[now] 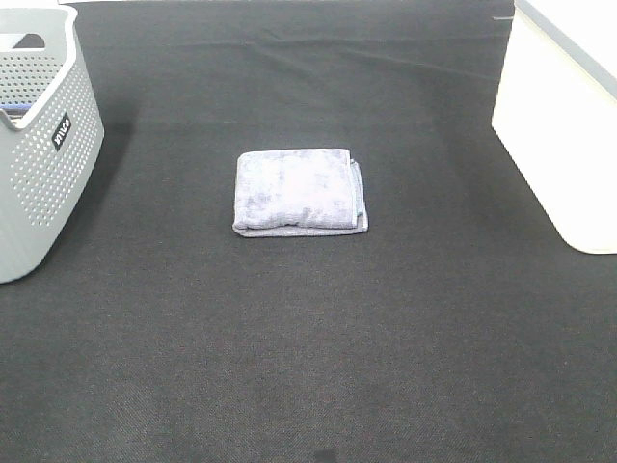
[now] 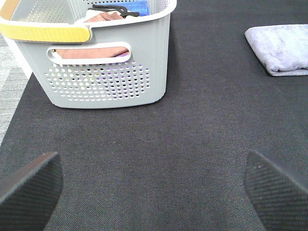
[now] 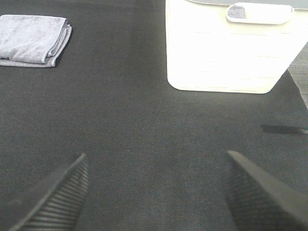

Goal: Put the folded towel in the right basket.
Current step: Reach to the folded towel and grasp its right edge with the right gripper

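Note:
A folded grey-lilac towel (image 1: 300,191) lies flat on the black cloth in the middle of the table. It also shows in the left wrist view (image 2: 281,48) and the right wrist view (image 3: 32,39). The right basket (image 1: 564,125) is white and stands at the right edge; the right wrist view shows its wall (image 3: 226,57). My left gripper (image 2: 154,185) is open and empty, high over the cloth near the left basket. My right gripper (image 3: 156,190) is open and empty, in front of the white basket. Neither gripper shows in the high view.
A grey perforated basket (image 1: 43,145) stands at the left edge; in the left wrist view (image 2: 106,72) it holds folded cloths in brown and blue. The black cloth (image 1: 308,347) covers the table.

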Tool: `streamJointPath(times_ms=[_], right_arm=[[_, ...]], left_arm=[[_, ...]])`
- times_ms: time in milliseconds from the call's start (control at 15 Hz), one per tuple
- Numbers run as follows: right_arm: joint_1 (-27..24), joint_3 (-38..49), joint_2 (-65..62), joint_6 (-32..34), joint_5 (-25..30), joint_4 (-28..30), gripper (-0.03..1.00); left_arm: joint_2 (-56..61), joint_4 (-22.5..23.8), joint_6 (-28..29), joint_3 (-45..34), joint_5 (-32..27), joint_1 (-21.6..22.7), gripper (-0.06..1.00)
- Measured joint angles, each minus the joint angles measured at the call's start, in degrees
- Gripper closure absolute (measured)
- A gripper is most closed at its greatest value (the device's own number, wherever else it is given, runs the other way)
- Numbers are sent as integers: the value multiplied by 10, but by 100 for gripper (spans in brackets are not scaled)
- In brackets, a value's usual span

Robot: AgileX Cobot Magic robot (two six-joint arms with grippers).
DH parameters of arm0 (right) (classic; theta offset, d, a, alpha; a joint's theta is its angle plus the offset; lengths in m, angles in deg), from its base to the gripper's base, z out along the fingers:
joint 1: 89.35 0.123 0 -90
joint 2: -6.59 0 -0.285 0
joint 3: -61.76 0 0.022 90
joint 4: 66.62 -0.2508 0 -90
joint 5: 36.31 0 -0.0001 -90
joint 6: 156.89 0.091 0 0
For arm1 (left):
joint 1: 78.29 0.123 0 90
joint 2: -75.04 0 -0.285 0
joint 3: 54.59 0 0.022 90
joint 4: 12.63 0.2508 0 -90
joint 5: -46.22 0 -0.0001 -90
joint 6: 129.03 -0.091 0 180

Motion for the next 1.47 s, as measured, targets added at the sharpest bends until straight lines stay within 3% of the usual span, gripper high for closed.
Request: streamJointPath(times_ms=[1467], right_arm=[[0, 0, 0, 0, 0, 0, 24]], left_arm=[[0, 0, 0, 0, 0, 0, -3]])
